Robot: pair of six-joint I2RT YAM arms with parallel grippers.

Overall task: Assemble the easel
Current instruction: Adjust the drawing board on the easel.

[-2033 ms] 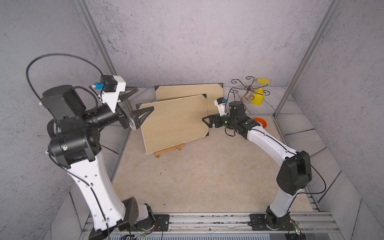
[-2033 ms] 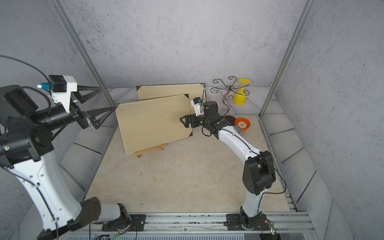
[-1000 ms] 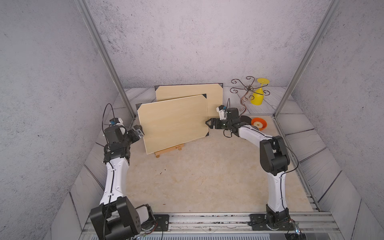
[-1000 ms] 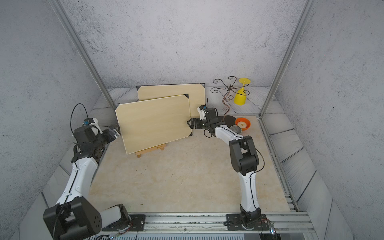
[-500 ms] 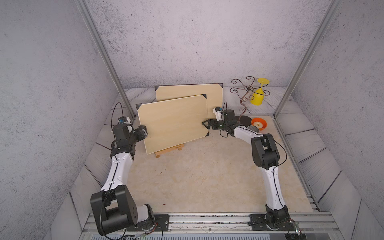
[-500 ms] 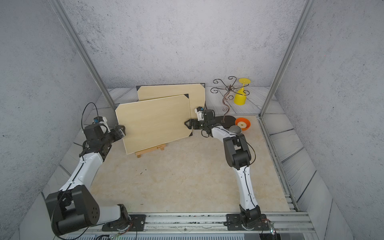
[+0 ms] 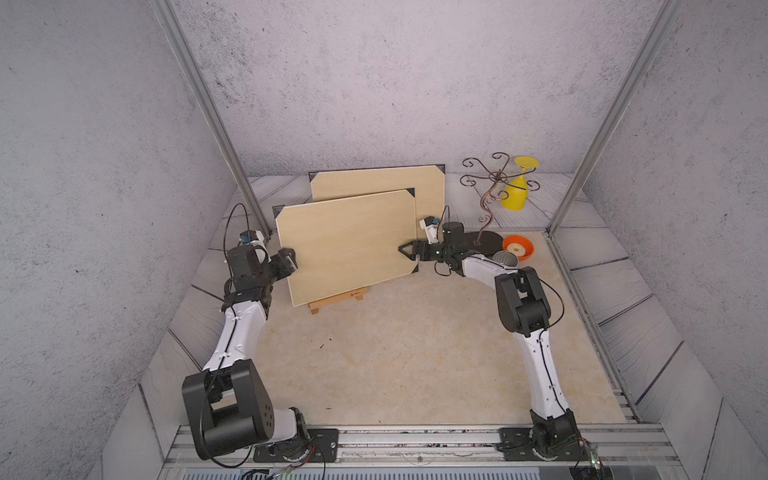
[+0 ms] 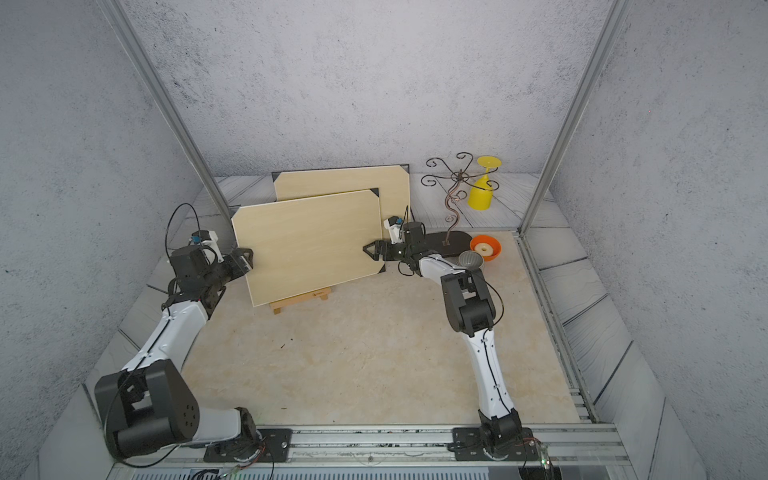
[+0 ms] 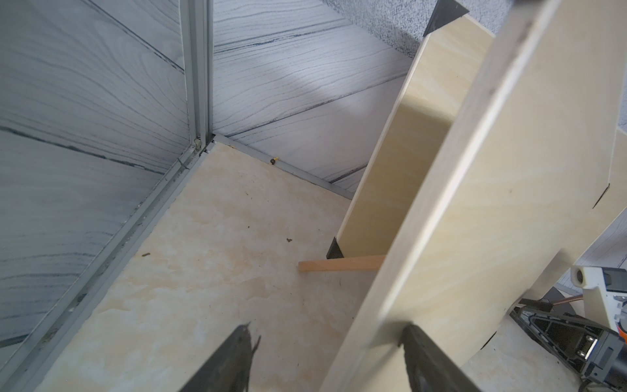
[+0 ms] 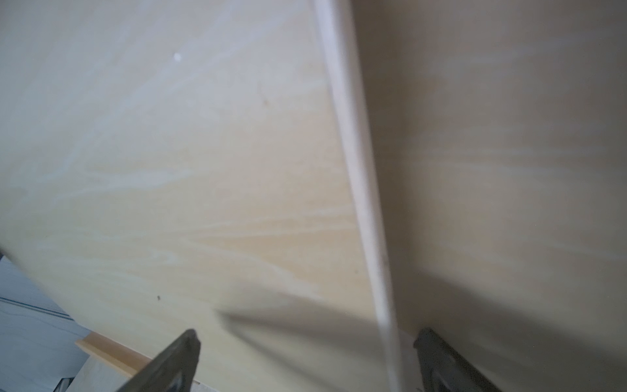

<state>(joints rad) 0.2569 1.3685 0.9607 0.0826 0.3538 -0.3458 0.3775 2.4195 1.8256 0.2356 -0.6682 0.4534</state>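
Two plywood boards here, not one. The front board (image 7: 349, 245) sits tilted on the single little wooden easel (image 7: 336, 300), toward the back left of the counter (image 7: 374, 365). Its bottom edge is on the easel's ledge. The back board (image 7: 374, 183) leans on the rear wall just behind it.

There are two grippers, one per side. The left gripper (image 7: 291, 259) is at the front board's left edge with its jaws apart around it. In the left wrist view one finger (image 9: 237, 359) stands clear of the wood. The right gripper (image 7: 409, 250) is spread wide around the right edge, not clamped.

Back right corner: one wire rack (image 7: 492, 187), one yellow cup (image 7: 515, 195), one orange bowl (image 7: 519, 248), one grey bowl (image 7: 506, 259).
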